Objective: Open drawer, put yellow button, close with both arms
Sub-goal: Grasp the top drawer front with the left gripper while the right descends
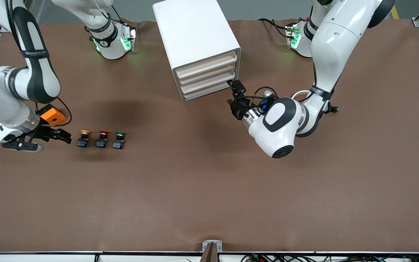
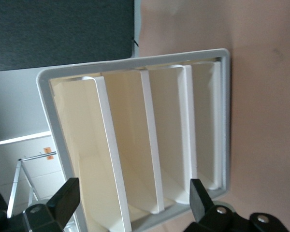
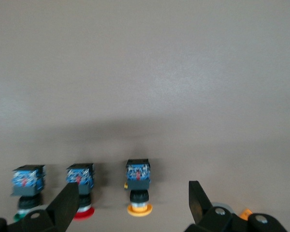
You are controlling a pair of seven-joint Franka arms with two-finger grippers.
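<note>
Facing cabinet (image 1: 198, 43) front, your left gripper (image 1: 235, 98) moves wide open, level with upper drawers. Right gripper (image 1: 55, 137), wide, moves toward yellow button (image 1: 84, 138).

Count: one cabinet, four drawers, three buttons, two arms

One white cabinet (image 1: 195, 32) holds four cream drawers, the topmost drawer (image 1: 206, 64) among them. Three push buttons stand in one row: one yellow button (image 1: 84, 138), one red button (image 1: 102, 139), one green button (image 1: 119, 140). Two arms, each with one gripper: left gripper (image 1: 234, 92), right gripper (image 1: 47, 140).
</note>
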